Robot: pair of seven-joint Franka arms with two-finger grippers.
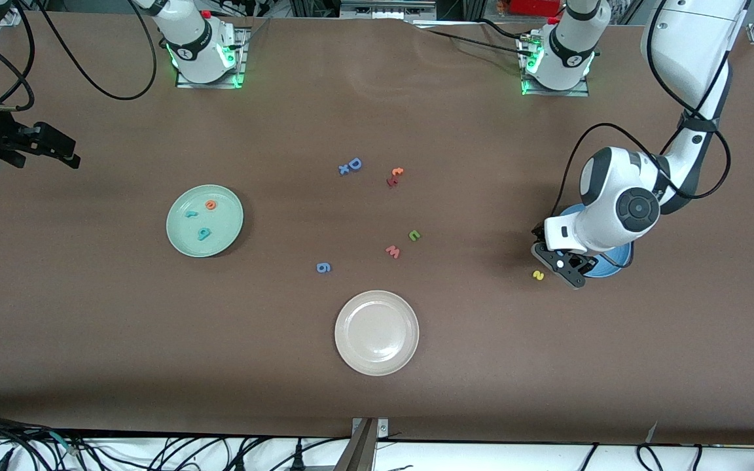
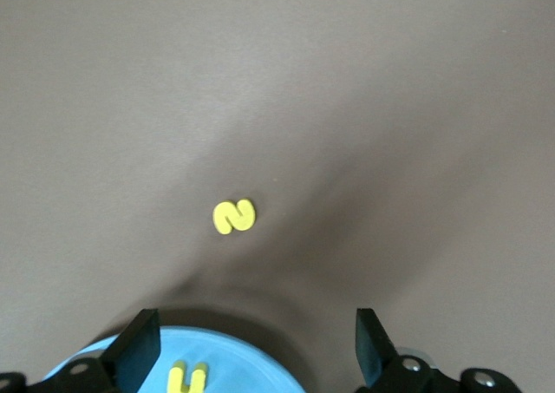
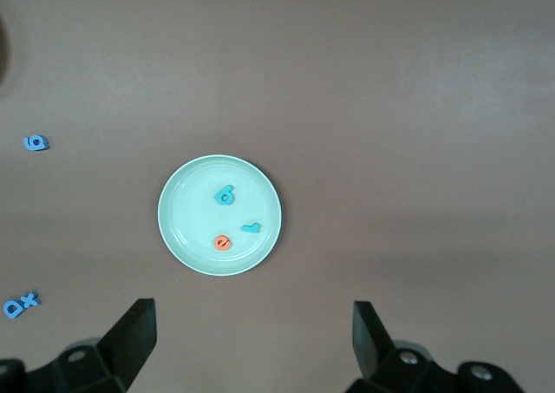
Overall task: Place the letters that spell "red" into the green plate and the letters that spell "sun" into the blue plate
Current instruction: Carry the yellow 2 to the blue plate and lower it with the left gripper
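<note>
I see a wide brown table point(image 1: 377, 405) filling most of the frame under even light. Black cables point(image 1: 89, 72) loop at the upper left, more cables point(image 1: 174, 451) trail over a white strip along the bottom edge.

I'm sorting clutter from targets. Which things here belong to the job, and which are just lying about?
Job: green plate holding orange e, teal d, teal r; blue plate holding yellow n; yellow s; green u.

Lying about: white plate, blue D, blue g, pink w.
</note>
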